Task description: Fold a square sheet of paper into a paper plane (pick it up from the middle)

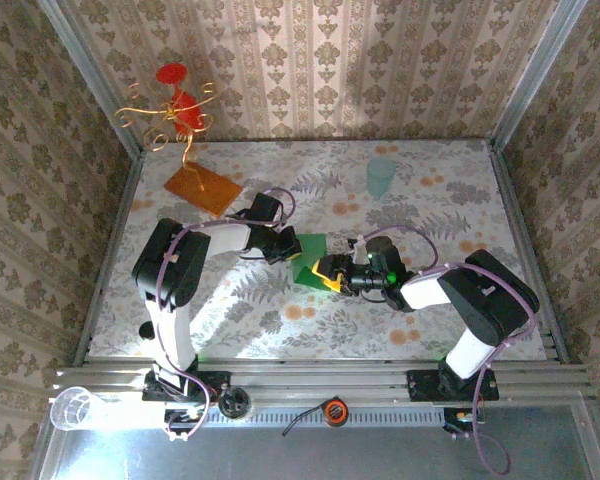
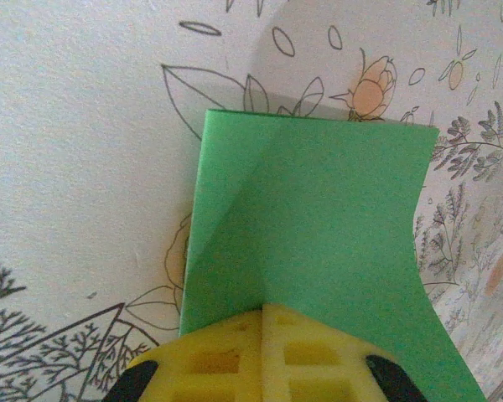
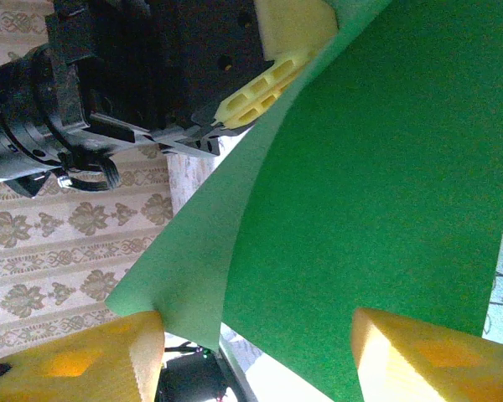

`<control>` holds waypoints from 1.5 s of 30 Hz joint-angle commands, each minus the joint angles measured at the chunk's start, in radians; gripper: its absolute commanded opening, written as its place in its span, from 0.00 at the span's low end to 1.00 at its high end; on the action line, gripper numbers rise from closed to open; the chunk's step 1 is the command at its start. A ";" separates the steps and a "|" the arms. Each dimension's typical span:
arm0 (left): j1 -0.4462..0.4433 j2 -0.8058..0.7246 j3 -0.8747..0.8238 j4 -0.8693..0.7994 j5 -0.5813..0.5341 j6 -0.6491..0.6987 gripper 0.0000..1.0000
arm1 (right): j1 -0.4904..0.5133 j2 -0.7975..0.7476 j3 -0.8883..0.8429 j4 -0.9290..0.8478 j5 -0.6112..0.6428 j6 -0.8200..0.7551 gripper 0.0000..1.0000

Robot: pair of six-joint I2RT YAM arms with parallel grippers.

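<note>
Paper plane, a half-folded green sheet with one diagonal crease, lies partly lifted on the table centre. Left gripper is clamped on its edge; right gripper has its fingers apart around it and probably must close next to press another fold.

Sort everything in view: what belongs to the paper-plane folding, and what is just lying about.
Belongs to the job: green paper, partly folded; left pincer, shut on its edge; right pincer, open at the paper.

Lying about: orange-brown board; gold wire stand with red pieces; pale teal cup; clear cup on the front rail.
</note>
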State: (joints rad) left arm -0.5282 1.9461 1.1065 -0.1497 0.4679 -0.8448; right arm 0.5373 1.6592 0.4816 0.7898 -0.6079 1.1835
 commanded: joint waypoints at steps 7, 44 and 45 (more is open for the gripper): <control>0.005 0.105 -0.043 -0.077 -0.132 0.006 0.08 | -0.009 -0.046 -0.010 0.068 0.006 0.022 0.59; 0.000 -0.048 0.054 0.008 -0.018 0.010 0.22 | -0.010 -0.024 0.160 -0.576 0.064 -0.169 0.06; 0.001 -0.067 0.043 0.025 -0.018 0.006 0.25 | -0.009 -0.030 0.169 -0.614 0.074 -0.184 0.06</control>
State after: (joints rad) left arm -0.5293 1.9400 1.1370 -0.1482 0.4679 -0.8452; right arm 0.5301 1.6356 0.6205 0.3077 -0.5732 1.0588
